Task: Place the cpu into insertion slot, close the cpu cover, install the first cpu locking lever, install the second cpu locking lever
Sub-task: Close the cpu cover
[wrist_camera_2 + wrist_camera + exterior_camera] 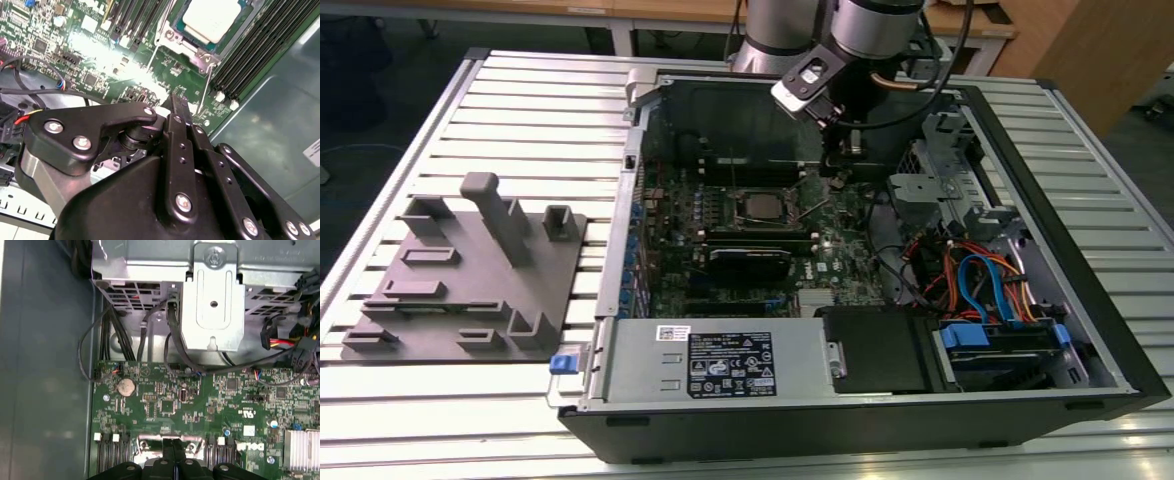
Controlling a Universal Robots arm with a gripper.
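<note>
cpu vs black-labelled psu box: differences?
Size: the small square pale silver-grey cpu is far smaller than the long grey metal power supply box.
Look: the cpu's top is plain; the box bears a black label.
Place: the cpu sits mid-way on the green circuit board; the box lies along the black case wall.
Both are grey metal.

I work on a bench [520, 110] of pale metal slats. Beyond its far edge stand light wooden tables [654, 12], with a wooden panel [1081, 50] at the exterior view's right. The floor [367, 140] is dark grey, and the light is even.
</note>
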